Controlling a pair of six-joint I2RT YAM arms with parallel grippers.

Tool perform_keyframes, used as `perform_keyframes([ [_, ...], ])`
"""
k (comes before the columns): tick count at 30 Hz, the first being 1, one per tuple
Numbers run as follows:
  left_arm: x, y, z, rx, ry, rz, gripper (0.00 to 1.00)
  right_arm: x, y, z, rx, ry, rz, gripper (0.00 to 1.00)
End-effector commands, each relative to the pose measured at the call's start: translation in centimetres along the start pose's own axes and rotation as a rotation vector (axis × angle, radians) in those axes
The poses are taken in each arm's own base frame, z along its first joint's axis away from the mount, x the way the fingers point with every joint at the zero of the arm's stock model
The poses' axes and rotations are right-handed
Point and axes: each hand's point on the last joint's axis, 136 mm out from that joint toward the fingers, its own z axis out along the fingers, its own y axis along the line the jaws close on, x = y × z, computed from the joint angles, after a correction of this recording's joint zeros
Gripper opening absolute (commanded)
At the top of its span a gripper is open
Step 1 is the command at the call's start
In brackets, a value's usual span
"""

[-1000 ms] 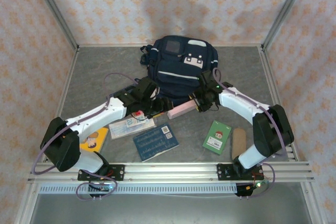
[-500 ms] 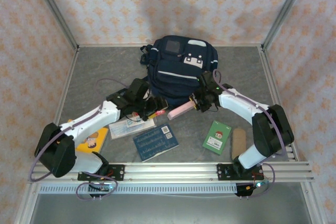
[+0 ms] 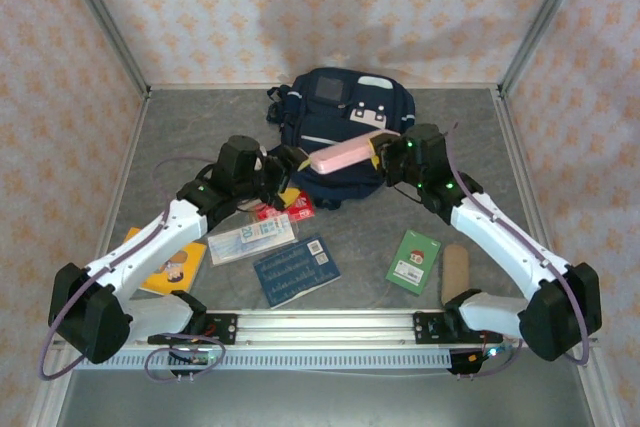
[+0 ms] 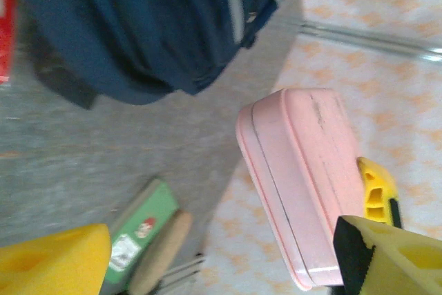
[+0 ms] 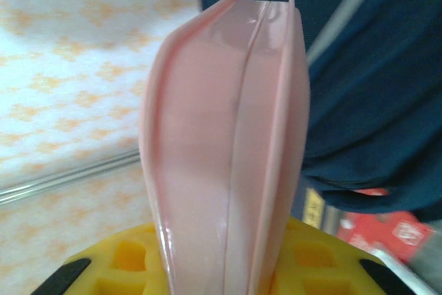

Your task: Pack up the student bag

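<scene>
The student bag (image 3: 335, 127) lies at the back middle of the table, navy with grey patches; it also shows in the left wrist view (image 4: 138, 25) and right wrist view (image 5: 373, 88). A pink flat case (image 3: 342, 155) hangs above the bag's front edge, its right end pinched in my right gripper (image 3: 382, 149). In the right wrist view the case (image 5: 228, 136) stands on edge between the yellow fingers (image 5: 114, 267). My left gripper (image 3: 282, 165) is open beside the bag's left front, apart from the case (image 4: 304, 177), with nothing in it.
On the table in front lie red packets (image 3: 285, 209), a clear plastic packet, a blue booklet (image 3: 297, 270), a yellow book (image 3: 170, 265), a green box (image 3: 414, 260) and a tan roll (image 3: 455, 272). Metal frame posts and patterned walls ring the table.
My right gripper has lifted the pink case off the table and carried it up over the bag's front. My left gripper has opened wider and swung back towards the bag.
</scene>
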Motion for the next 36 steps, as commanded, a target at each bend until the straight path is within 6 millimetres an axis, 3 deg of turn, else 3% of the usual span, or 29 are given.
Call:
perform_keyframes([
  [1,-0.2,-6.7,-1.1,0.221,-0.010,-0.037,0.84,0.4,5.8,-0.4,-0.246,0.022,0.039,0.16],
  [5,-0.2,-9.0,-1.7,0.288,-0.015,-0.007,0.81,0.9,7.5,-0.5,-0.305,0.055,0.055,0.16],
  [8,-0.5,-9.5,-2.2,0.317,-0.040,-0.008,0.78,1.1,7.9,-0.6,-0.331,0.067,0.070,0.15],
  [19,-0.6,-10.3,-3.1,0.347,-0.069,0.035,0.69,1.6,7.0,-1.3,-0.333,0.100,0.087,0.13],
  [29,-1.1,-8.8,-3.4,0.293,-0.099,0.023,0.76,1.5,6.4,-2.5,-0.341,0.088,0.087,0.12],
  [32,-0.7,-9.1,-3.0,0.292,-0.067,0.029,0.82,1.9,6.9,-2.5,-0.357,0.110,0.080,0.11],
  [36,-0.2,-10.2,-2.3,0.303,-0.028,0.041,0.83,2.6,7.6,-2.5,-0.389,0.157,0.077,0.11],
])
